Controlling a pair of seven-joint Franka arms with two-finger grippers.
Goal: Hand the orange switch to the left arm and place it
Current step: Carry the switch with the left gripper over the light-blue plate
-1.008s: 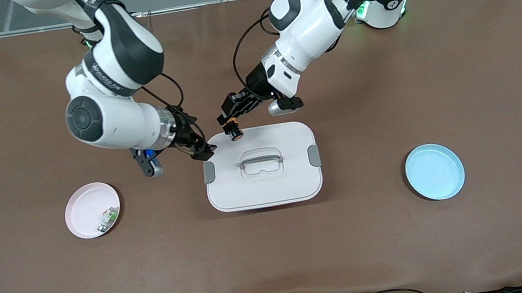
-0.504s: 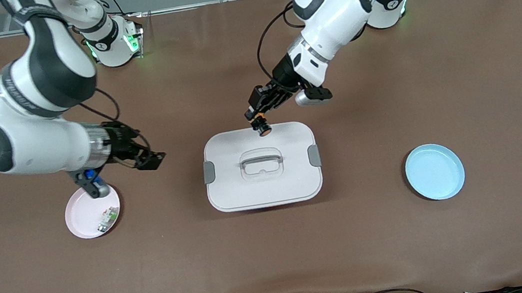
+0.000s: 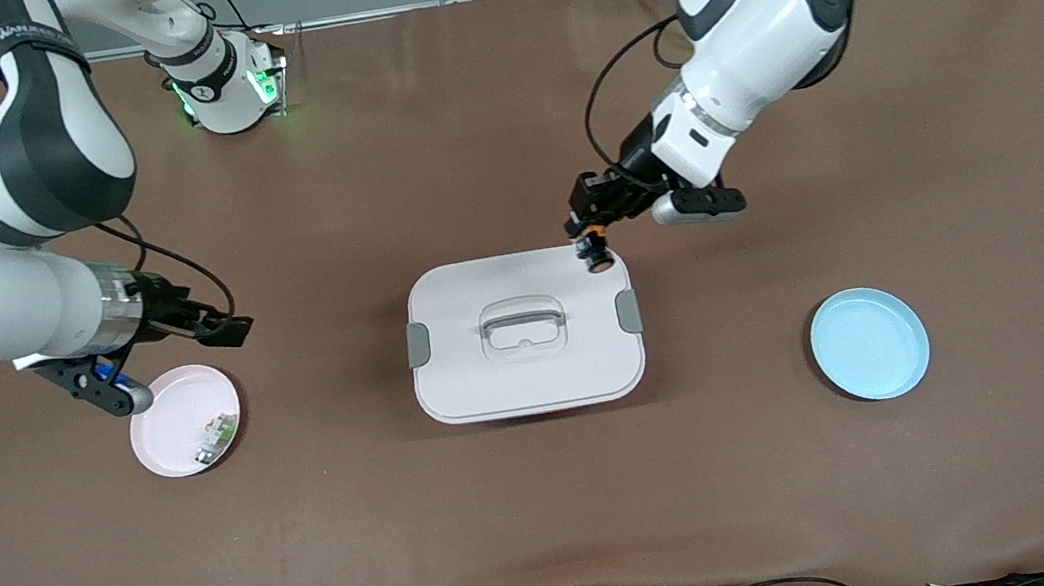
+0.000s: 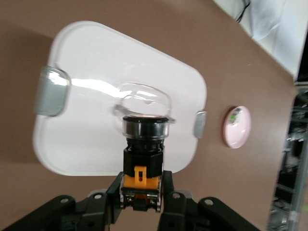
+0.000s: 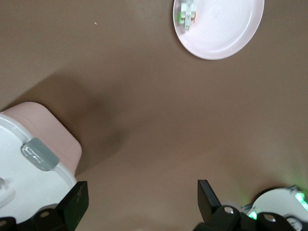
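- Holding fast: your left gripper has its jaws clamped on the orange switch, gripping the black-and-orange body with the cap end pointing down toward the box. In the left wrist view the switch hangs straight out from the gripper, over the lid.
- Note that the switch is in the air over the box corner toward the left arm's end of the table, not touching the lid.
- Your right gripper has its jaws wide apart and empty, over bare table just beside the pink plate.
- Change over the last second: the left arm has carried the switch along the box edge from the right arm's end to the left arm's end. The right arm has pulled back from the box to the pink plate.
- Reading: hand-over looks complete; you still have the run to the blue plate, probably the drop point. It sits well apart from the box.
- Hard to make out: the gap between switch and lid cannot be judged from above. The small green-and-white component on the pink plate is too small to detail.
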